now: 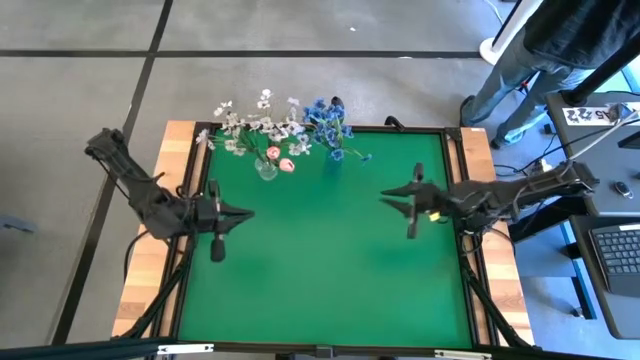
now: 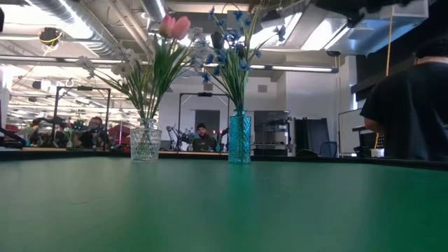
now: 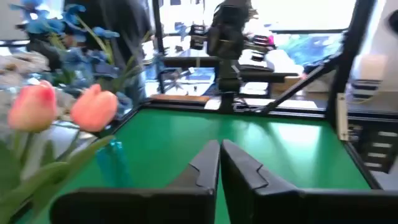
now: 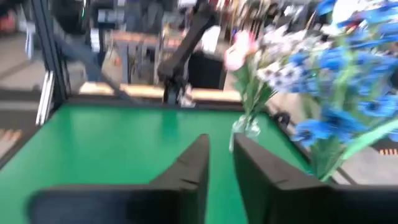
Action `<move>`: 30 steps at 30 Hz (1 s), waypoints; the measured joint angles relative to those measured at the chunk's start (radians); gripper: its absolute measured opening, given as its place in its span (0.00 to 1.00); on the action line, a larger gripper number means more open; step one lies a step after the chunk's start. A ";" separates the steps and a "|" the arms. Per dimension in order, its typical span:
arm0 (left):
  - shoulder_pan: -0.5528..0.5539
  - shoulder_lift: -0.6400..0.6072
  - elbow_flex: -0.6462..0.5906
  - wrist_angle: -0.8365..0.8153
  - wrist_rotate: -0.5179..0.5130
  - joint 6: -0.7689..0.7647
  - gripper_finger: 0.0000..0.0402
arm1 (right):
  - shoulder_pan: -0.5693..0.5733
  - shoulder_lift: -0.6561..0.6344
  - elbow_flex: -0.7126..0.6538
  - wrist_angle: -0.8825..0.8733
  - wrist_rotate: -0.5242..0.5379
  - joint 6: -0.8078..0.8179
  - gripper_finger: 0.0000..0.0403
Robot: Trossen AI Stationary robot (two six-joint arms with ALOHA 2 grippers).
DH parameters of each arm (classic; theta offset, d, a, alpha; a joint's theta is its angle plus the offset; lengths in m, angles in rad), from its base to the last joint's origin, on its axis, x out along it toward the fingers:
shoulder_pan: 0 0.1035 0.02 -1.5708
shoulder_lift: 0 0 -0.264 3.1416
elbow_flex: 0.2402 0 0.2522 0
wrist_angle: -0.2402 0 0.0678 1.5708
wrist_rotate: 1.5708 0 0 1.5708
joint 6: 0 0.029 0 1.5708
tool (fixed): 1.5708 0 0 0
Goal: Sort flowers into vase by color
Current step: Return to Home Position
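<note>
**Both your arms are held well above the table, grippers pointing at each other.**
Your left arm reaches inward from its side, and the left gripper (image 1: 243, 212) is held level with its fingers pressed together. Your right arm mirrors it, with the right gripper (image 1: 388, 196) well apart from the left one and its fingers parted by a narrow gap.

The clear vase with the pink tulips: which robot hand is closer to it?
Left. The left hand hangs a short way from the clear vase; the right hand is across the table, beyond the blue vase.
</note>
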 joint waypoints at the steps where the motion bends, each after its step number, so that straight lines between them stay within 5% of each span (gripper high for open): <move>1: 0.001 -0.017 -0.029 0.039 0.019 0.018 0.02 | 0.000 -0.044 -0.036 0.029 0.007 -0.002 0.15; 5: 0.055 -0.102 -0.149 0.251 0.178 0.119 0.01 | 0.000 -0.210 -0.197 0.192 0.015 -0.030 0.02; 10: 0.224 -0.201 -0.271 0.420 0.409 0.223 0.00 | 0.000 -0.426 -0.329 0.295 -0.028 -0.086 0.05; 16: 0.382 -0.384 -0.287 0.233 0.497 0.211 0.00 | 0.000 -0.661 -0.350 0.134 -0.028 -0.077 0.01; 20: 0.431 -0.613 -0.287 0.056 0.484 0.208 0.00 | 0.000 -0.806 -0.350 -0.003 0.024 -0.060 0.02; 23: 0.444 -0.771 -0.293 -0.062 0.505 0.161 0.00 | 0.000 -0.803 -0.337 -0.100 0.080 -0.055 0.01; 30: 0.463 -0.737 -0.365 -0.061 0.502 0.144 0.00 | 0.000 -0.789 -0.400 -0.082 -0.025 -0.083 0.01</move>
